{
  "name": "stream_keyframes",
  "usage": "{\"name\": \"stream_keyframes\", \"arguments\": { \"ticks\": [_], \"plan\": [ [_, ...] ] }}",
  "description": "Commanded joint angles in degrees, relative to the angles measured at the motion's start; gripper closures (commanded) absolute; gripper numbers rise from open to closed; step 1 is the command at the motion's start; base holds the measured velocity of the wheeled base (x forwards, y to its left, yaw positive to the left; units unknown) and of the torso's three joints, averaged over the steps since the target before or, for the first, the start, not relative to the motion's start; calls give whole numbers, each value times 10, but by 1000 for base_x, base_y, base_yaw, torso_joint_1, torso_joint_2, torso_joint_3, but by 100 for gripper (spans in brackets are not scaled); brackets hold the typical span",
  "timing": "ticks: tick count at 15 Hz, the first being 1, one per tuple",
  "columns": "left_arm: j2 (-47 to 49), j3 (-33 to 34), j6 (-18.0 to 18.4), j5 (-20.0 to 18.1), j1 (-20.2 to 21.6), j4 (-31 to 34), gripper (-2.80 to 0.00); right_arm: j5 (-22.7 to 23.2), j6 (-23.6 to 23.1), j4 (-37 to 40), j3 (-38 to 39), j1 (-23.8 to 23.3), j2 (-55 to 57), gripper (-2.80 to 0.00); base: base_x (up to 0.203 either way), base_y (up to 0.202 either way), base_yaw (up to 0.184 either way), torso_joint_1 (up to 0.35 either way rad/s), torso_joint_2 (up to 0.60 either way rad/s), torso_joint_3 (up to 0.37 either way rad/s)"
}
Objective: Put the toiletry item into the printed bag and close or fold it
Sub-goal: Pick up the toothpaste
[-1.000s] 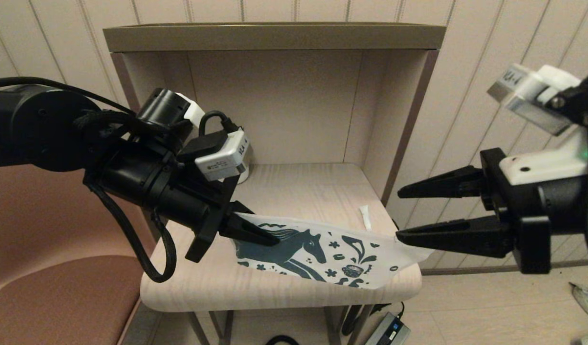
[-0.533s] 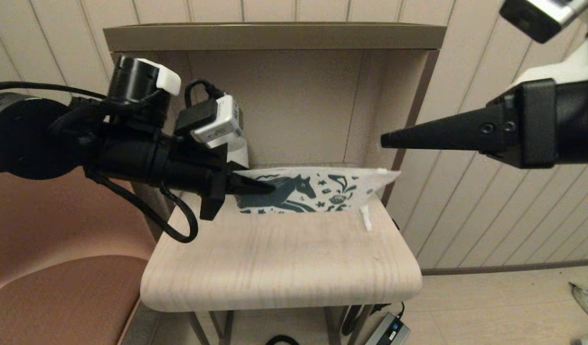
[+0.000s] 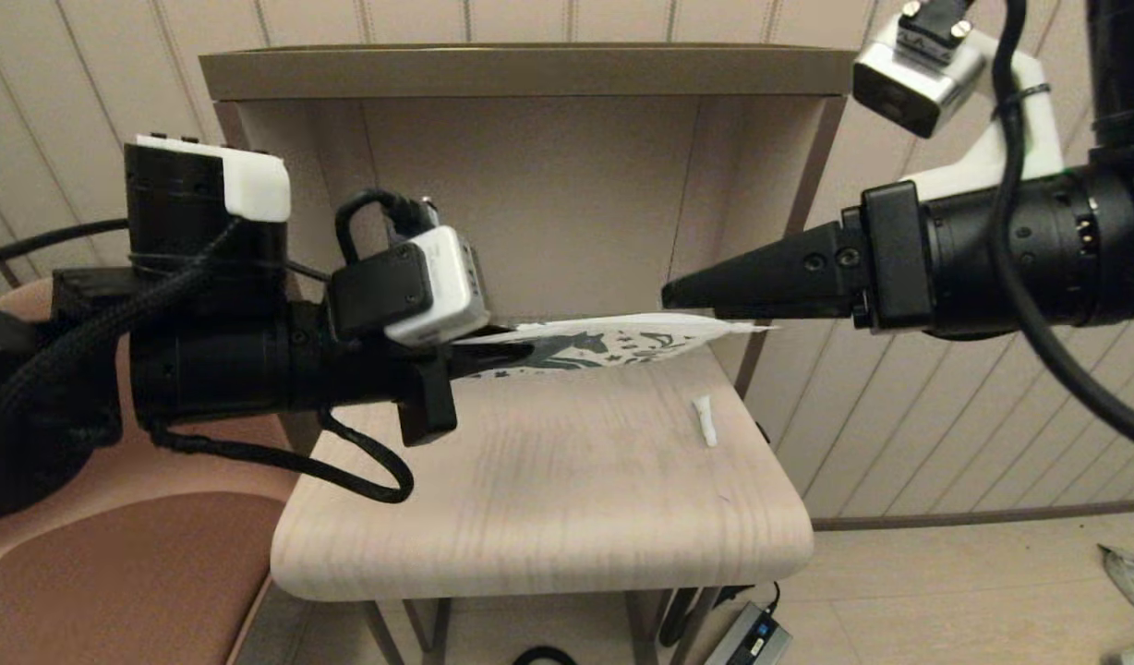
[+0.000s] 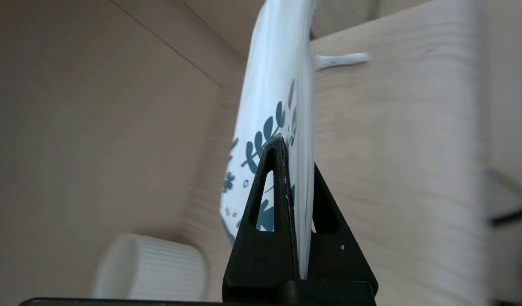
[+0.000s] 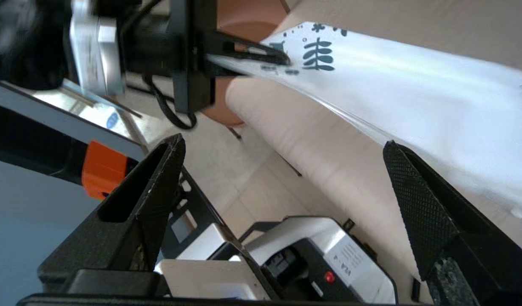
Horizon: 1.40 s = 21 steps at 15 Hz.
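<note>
The left hand (image 3: 493, 356) is clamped tight on one end of the printed bag (image 3: 613, 340), holding it nearly level above the desk (image 3: 548, 499), likely so the far end is offered to the right hand (image 3: 678, 294), which hangs spread wide and empty just over that end. Since half a second ago the bag has tipped from upright toward flat, while the toiletry item (image 3: 705, 420) lies on the desk below the right hand, not bagged.

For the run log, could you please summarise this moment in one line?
left gripper: shut on printed bag, lifted | right gripper: open | toiletry item: on table
</note>
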Motion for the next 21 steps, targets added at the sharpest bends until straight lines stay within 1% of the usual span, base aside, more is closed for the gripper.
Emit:
{"name": "stream_keyframes", "arguments": {
  "ticks": [1,3,4,6,7,10,12,14,16,18,20,21],
  "plan": [
    [9,48,18,31,-31,-61,0,-3,1,5,-2,5,8,-280,0,0,0,0,0,0],
    [25,56,21,41,-36,-66,0,-27,-4,13,10,5,8,-280,0,0,0,0,0,0],
    [32,57,21,51,-36,-67,0,-48,-15,32,12,4,9,-280,0,0,0,0,0,0],
    [44,58,21,65,-36,-71,0,-78,-42,41,24,5,8,-280,0,0,0,0,0,0],
    [46,62,20,65,-36,-78,0,-80,-44,41,31,10,6,0,0,0,0,0,0,0],
    [64,84,20,69,-35,-123,0,-80,-52,41,44,22,2,0,0,0,0,0,0,0],
    [77,102,15,74,-27,-179,0,-84,-60,41,50,28,-1,0,0,0,0,0,0,0],
    [75,115,12,72,-11,-179,0,-92,-61,40,48,12,8,0,0,0,0,0,0,0],
    [77,118,11,67,10,-180,0,-111,-69,39,55,-9,14,0,0,0,0,0,0,0],
    [83,121,2,50,65,-182,0,-155,-99,36,84,-25,15,0,0,0,0,0,0,0],
    [89,128,-16,24,97,-187,0,-172,-102,35,105,-31,24,0,0,0,0,0,0,0],
    [89,131,-18,18,108,-188,0,-193,-102,30,117,-36,28,-280,0,0,0,0,0,0]
  ]
}}
